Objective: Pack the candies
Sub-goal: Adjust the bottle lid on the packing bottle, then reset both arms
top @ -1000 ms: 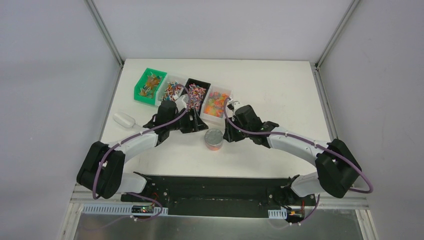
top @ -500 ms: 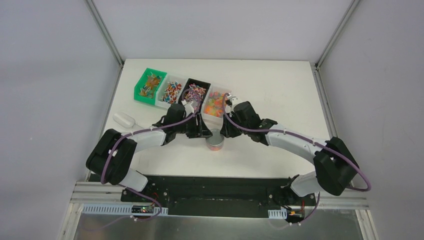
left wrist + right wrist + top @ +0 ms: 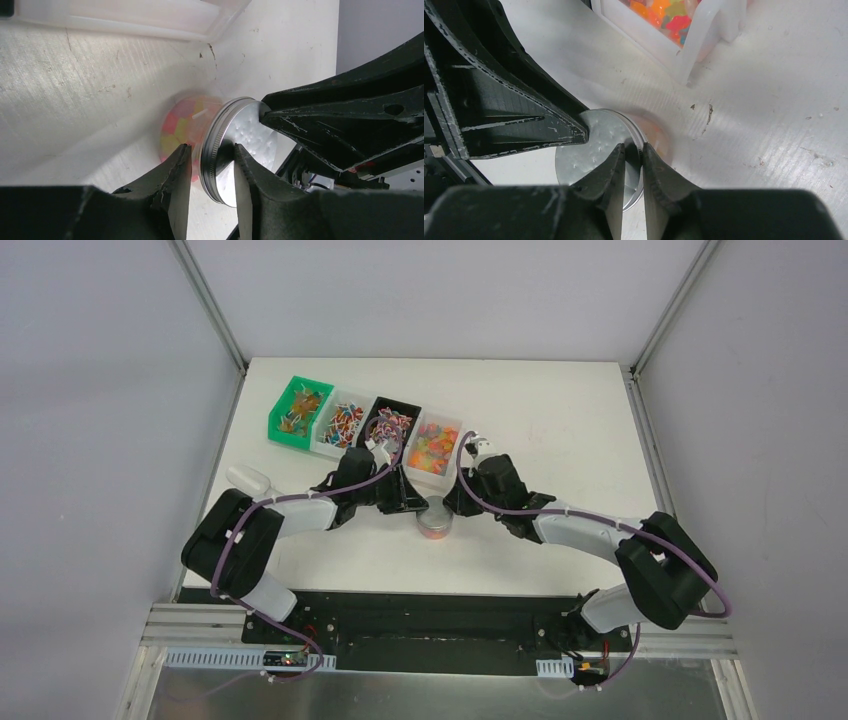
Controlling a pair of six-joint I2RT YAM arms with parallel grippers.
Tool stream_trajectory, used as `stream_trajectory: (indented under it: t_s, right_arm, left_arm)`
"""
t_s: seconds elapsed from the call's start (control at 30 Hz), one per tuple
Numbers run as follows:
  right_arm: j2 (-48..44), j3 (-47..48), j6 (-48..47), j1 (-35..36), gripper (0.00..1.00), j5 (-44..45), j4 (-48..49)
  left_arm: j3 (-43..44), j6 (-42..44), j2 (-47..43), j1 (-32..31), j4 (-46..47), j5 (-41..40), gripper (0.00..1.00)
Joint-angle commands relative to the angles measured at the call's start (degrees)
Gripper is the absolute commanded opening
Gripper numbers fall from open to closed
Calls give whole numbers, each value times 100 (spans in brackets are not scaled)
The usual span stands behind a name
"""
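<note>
A small clear jar point(image 3: 434, 529) with a grey metal lid point(image 3: 435, 509) stands between the two arms. Pink, yellow and orange candies point(image 3: 181, 125) show through its wall. My left gripper point(image 3: 212, 148) straddles the lid's point(image 3: 247, 135) rim, one finger on the lid top and the other against the jar wall under it. From the other side my right gripper point(image 3: 634, 146) is shut on the lid's point(image 3: 599, 140) edge. In the top view the left gripper point(image 3: 412, 504) and right gripper point(image 3: 452, 503) flank the jar.
Behind the jar stands a row of candy bins: green point(image 3: 279, 418), white point(image 3: 326, 435), black point(image 3: 381, 402) and clear point(image 3: 447, 425), the last one holding orange gummies point(image 3: 664, 11). A white oblong object point(image 3: 248, 478) lies at the table's left edge.
Both grippers have moved in on the jar from either side and closed on its lid. The jar has shifted slightly to the right.
</note>
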Motion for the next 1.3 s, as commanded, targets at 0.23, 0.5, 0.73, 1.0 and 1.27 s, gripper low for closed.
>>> stream_trajectory:
  t_s: [0.23,0.5,0.73,1.0,1.27]
  right_arm:
    - [-367,-58,6,11,19,-33,-686]
    - [-968,-426,269,4,22,-47,-727]
    - [-1414,-221,262,-8,25,160,-1052]
    - [-1881,183,-17,-9,54,338,-1528]
    - [-2477,768,-174,-9,100,913,-2187]
  left_arm:
    - [-240,-258,-10,-113,240,264,29]
    - [-392,-394,-20,-301,612,414,27]
    - [-198,-387,-206,-302,653,497,37]
    - [258,-20,-944,-302,-38,47,48]
    - [1013,744,-2060,-302,-1376,-1159,64]
